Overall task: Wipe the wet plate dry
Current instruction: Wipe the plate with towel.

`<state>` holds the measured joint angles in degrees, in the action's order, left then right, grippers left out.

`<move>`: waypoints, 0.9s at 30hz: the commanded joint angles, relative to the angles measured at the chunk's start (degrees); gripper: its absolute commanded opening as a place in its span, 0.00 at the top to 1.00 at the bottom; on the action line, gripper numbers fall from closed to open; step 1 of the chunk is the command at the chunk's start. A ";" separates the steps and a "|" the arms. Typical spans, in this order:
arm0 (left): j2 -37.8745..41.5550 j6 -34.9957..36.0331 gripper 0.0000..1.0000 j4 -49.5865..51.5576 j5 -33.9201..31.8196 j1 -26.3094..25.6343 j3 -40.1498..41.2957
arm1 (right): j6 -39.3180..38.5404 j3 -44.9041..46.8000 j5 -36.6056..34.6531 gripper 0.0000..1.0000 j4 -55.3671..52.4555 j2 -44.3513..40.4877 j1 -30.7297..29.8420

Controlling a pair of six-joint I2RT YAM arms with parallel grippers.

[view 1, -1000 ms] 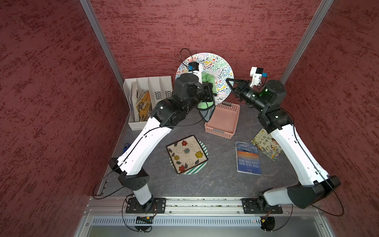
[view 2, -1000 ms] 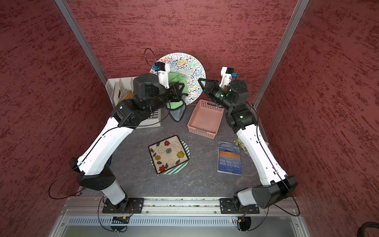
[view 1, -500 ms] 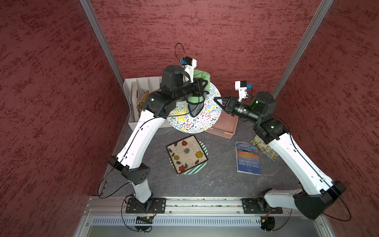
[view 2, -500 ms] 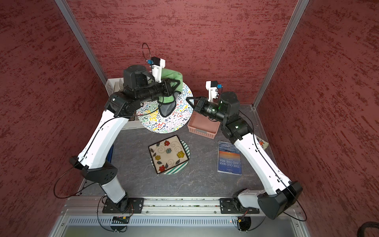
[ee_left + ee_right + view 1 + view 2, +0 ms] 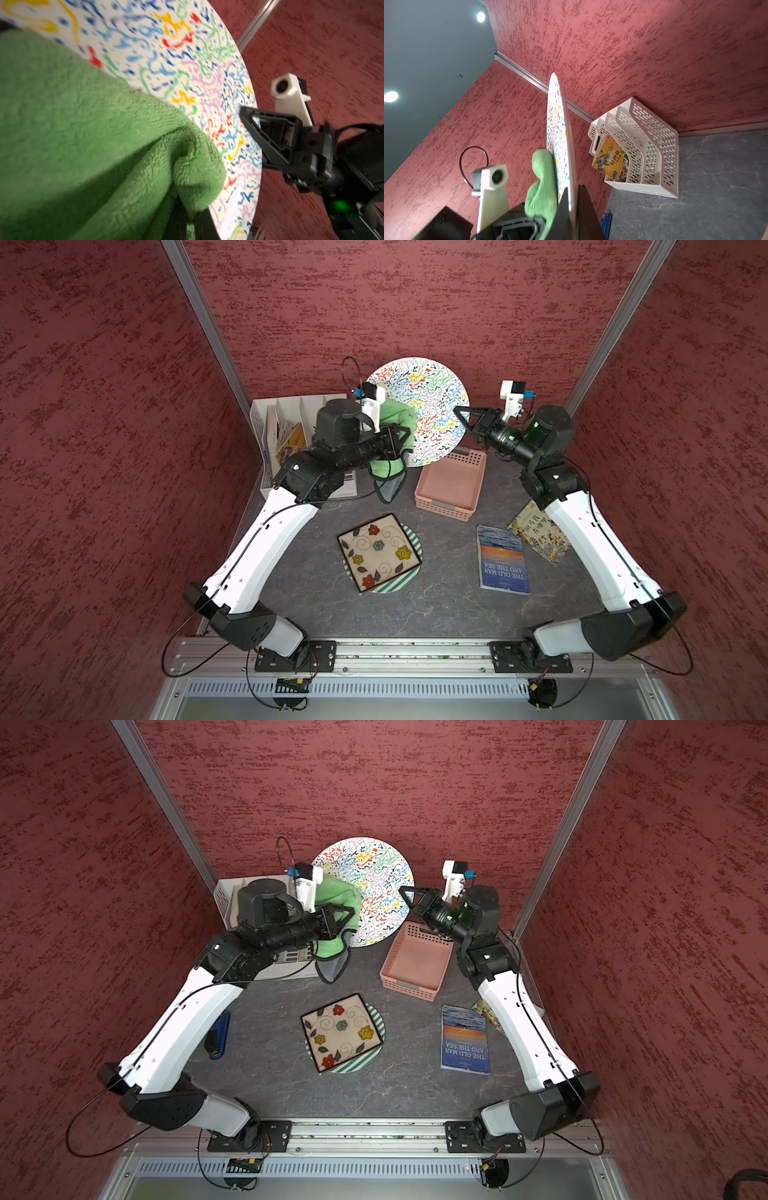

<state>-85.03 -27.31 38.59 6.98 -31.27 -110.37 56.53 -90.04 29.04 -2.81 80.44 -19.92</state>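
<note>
The round white plate with colourful squiggles (image 5: 432, 406) stands on edge in the air near the back wall. The fluffy green cloth (image 5: 395, 416), clamped in the left gripper (image 5: 404, 441), lies against its face. The right gripper (image 5: 459, 412) is clenched on the plate's rim.

Upright plate (image 5: 430, 396) — green cloth (image 5: 397, 423) against it

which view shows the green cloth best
The left wrist view: the cloth fills the lower left of the frame, lying against the plate. Both top views show the cloth small and partly hidden. The right wrist view shows only a side-on strip of cloth.
</note>
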 commanded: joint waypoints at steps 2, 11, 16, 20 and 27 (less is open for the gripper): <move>-2.16 -2.48 1.00 3.34 -8.25 3.72 0.30 | -0.50 4.64 6.30 1.00 10.43 -7.35 -8.81; -12.93 7.43 1.00 -1.83 16.27 -4.11 -14.33 | -3.63 -5.88 1.83 1.00 5.39 -3.18 -7.04; -7.01 -3.73 1.00 -15.32 16.99 -1.12 -7.68 | 11.34 -10.49 1.74 1.00 15.86 -1.35 7.70; -1.55 -16.74 1.00 -27.10 16.69 5.21 -2.35 | 27.87 -1.94 1.80 1.00 31.97 -2.89 16.10; -3.49 -41.32 1.00 -53.58 19.68 9.18 -0.75 | 39.45 9.89 6.08 1.00 51.04 -2.13 14.69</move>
<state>-86.24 -54.96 0.43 24.29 -22.17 -111.66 87.96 -81.71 31.77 33.34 79.72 -3.90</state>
